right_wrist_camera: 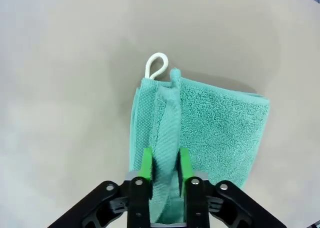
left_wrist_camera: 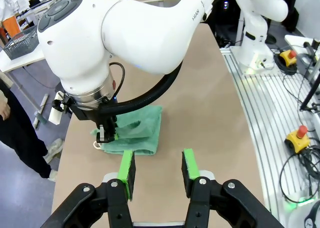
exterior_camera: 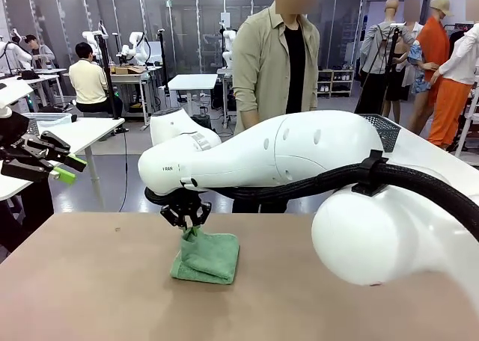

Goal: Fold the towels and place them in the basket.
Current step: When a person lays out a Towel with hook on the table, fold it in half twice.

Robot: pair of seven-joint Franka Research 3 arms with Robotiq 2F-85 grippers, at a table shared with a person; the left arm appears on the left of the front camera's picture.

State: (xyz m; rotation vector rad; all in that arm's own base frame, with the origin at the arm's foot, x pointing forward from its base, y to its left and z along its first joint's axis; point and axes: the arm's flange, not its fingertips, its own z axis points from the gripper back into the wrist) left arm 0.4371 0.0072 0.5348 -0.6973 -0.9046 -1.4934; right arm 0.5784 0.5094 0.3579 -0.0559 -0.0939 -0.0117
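towel [exterior_camera: 207,256] on table [exterior_camera: 90,289] centre | basket [exterior_camera: 383,128] behind, right | person [exterior_camera: 277,64] beyond

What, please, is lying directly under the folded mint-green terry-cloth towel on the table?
The folded mint-green terry-cloth towel lies on the plain tan table, bare around it, its white loop resting on the surface. Whatever sits beneath the cloth is covered. The right gripper straddles a raised fold.

Towel [right_wrist_camera: 220,133] is showing mint green, terry nap on the broad fold, fine waffle weave along the border strip; white loop [right_wrist_camera: 156,65] at its corner. Table [exterior_camera: 97,281] is showing plain matte tan. Right gripper [right_wrist_camera: 165,164] is showing black with green pads; left gripper [left_wrist_camera: 158,169] likewise. Arm shells are showing glossy white. Basket [left_wrist_camera: 21,43] is showing dark grey mesh.
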